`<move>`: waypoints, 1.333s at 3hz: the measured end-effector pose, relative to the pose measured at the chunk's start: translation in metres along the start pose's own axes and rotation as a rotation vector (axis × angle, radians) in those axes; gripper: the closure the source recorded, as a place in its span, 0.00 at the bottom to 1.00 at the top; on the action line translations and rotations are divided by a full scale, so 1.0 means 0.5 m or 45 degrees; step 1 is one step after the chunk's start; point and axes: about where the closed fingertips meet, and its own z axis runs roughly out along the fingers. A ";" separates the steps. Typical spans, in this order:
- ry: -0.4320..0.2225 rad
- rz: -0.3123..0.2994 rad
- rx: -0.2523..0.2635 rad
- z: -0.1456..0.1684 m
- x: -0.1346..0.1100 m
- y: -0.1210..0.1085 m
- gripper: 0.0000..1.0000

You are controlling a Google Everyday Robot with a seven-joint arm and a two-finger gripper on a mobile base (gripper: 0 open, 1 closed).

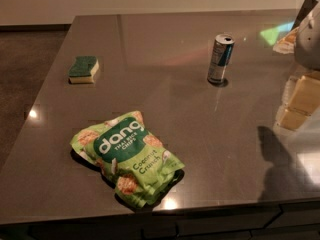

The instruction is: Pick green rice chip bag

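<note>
On table (165, 39) front: green rice chip bag (127, 156) | gripper (311, 36) at far right

My gripper (310, 38) is over the table's right side. It's mostly cut off by the frame, so only a pale grey bulk and the fingers show.

The table's (200, 134) right edge and near left corner are out of frame.

Yellowish blocks (302, 98) toward the right edge are partly cut off. They're my gripper's fingers.

The can (220, 59) is toward the far edge, label too small to read.

The green rice chip bag (127, 156) is by the near edge. Its fine print is blurred and its underside hidden.
</note>
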 end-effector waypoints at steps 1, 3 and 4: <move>0.000 0.000 0.000 0.000 0.000 0.000 0.00; -0.065 0.036 -0.101 0.079 -0.146 0.055 0.00; -0.070 0.085 -0.195 0.120 -0.212 0.102 0.00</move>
